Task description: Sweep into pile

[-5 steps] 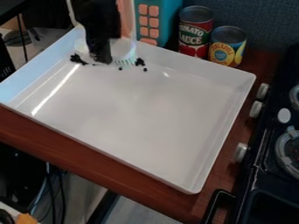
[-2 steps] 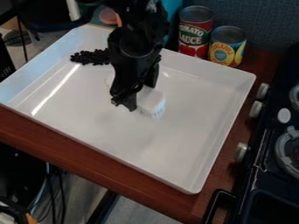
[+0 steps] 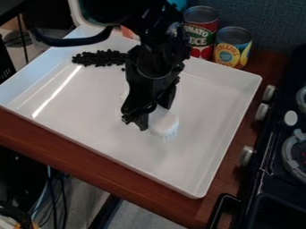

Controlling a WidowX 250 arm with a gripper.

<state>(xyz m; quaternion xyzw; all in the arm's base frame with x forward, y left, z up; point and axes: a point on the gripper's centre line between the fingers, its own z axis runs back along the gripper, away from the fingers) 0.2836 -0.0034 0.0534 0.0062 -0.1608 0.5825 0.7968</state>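
Over the middle of the white tray hangs my black gripper, pointing down and shut on a white brush. The brush's bristles face down toward the tray floor; whether they touch it I cannot tell. Small black pieces lie in an elongated heap near the tray's back left wall, up and left of the gripper. The heap's right end is partly hidden behind the arm.
Two cans, a red one and a yellow-blue one, stand just behind the tray's back wall. A black stove with knobs lines the right side. The wooden counter ends along the tray's front left.
From the back left wall, my gripper has come forward and right to mid-tray with the brush. The black pieces, earlier mostly hidden behind it, now show.
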